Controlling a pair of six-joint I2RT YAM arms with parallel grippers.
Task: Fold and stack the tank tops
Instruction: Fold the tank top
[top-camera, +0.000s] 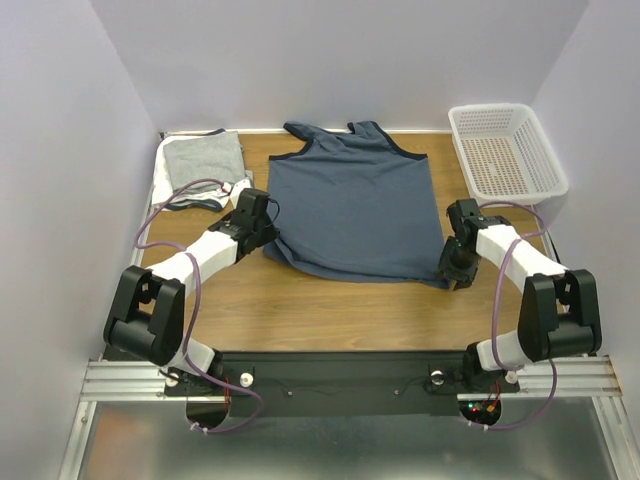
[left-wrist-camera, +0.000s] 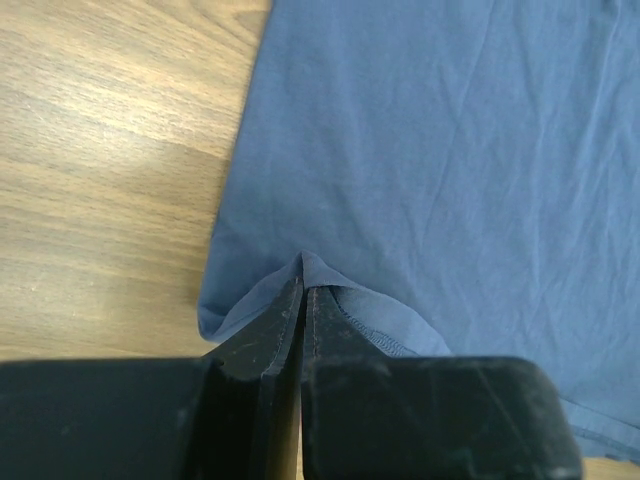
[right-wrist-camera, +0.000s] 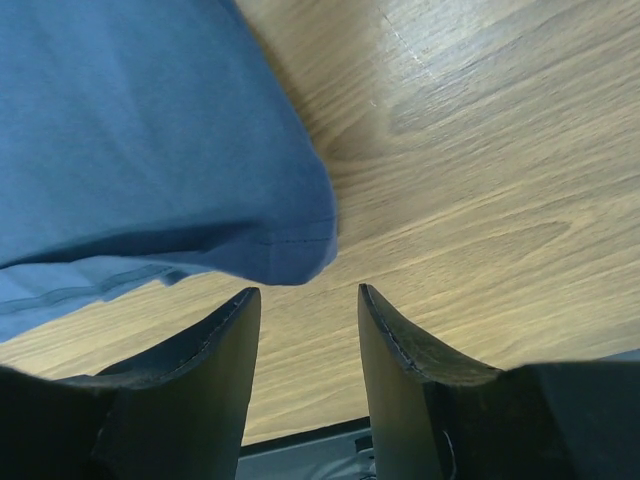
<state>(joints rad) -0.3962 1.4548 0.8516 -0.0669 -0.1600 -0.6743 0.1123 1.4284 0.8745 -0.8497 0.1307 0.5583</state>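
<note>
Wood-grain counter (top-camera: 330, 300) sits between pale lilac walls (top-camera: 60, 120). White perforated basket (top-camera: 507, 150) stands at the far right corner. Folded grey tank top (top-camera: 205, 158) lies at the far left corner. Slate-blue tank top (top-camera: 350, 205) lies spread flat at the centre. Left gripper (left-wrist-camera: 304, 286) is clenched on its near-left hem corner. Right gripper (right-wrist-camera: 305, 292) is released, jaws apart, just short of the near-right hem corner, grasping nothing.

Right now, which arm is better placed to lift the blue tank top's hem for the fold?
Left. The left gripper is shut on the blue tank top at its near hem corner. The right gripper is open, with its corner just beyond the fingertips, ungripped.
</note>
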